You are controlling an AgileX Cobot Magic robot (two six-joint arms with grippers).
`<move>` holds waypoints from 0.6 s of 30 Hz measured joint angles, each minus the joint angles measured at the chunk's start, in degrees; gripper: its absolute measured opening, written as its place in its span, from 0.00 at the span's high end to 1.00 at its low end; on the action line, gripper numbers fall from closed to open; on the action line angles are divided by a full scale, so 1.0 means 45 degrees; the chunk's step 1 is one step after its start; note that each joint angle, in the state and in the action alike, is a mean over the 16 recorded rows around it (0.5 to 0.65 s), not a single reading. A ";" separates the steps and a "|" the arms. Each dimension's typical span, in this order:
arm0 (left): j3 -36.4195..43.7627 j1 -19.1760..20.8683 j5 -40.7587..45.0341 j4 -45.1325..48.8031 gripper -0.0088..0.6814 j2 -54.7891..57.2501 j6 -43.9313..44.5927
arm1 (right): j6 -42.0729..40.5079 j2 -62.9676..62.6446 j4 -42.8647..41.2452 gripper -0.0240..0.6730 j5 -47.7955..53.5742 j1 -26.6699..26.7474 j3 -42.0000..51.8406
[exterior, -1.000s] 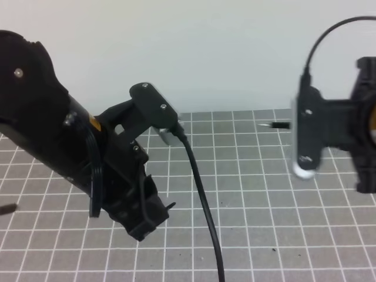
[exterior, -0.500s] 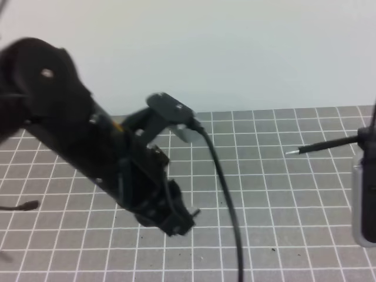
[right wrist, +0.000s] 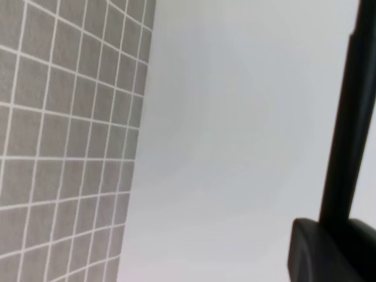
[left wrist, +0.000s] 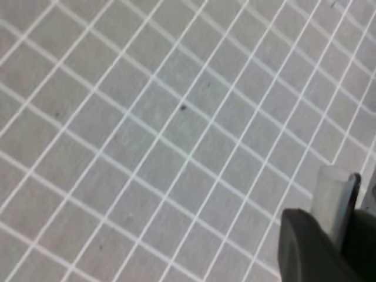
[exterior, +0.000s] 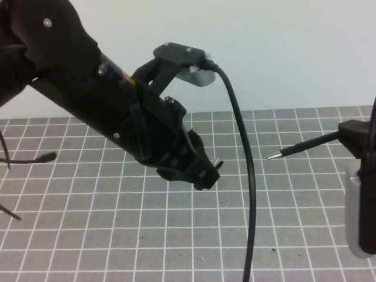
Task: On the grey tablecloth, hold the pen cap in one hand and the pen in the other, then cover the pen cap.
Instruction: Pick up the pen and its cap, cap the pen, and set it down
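Over the grey tablecloth, my left gripper hangs in mid-air, shut on the pen cap, whose tip just pokes out toward the right. The left wrist view shows the pen cap as a pale grey cylinder between dark fingers. At the right edge my right gripper is shut on the pen. Its silvery tip points left toward the cap, a short gap away. In the right wrist view the pen is a black stick rising from the finger.
A thick black cable hangs from the left wrist camera across the middle, between the cap and the pen tip. Thin dark cables lie at the left edge. A pale wall stands behind the cloth.
The left arm has swung up and to the right with the cap. The right gripper has turned, and the pen now slants down-left toward the cap, more of it showing.
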 joint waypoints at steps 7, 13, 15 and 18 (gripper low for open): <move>-0.0510 0.0000 0.0015 0.0308 0.86 -0.0010 -0.0193 | 0.0184 0.0000 -0.0193 0.97 -0.0114 0.0105 0.0000; -0.0514 0.0000 0.0029 0.0793 0.86 -0.0011 -0.0363 | 0.0420 0.0000 -0.0230 0.96 -0.0133 0.0107 0.0000; -0.0514 0.0000 0.0033 0.0961 0.86 -0.0011 -0.0426 | 0.0448 0.0000 -0.0230 0.96 -0.0155 0.0107 0.0000; -0.0514 0.0000 0.0037 0.1150 0.86 -0.0011 -0.0539 | 0.0388 0.0000 -0.0237 0.96 -0.0231 0.0107 0.0000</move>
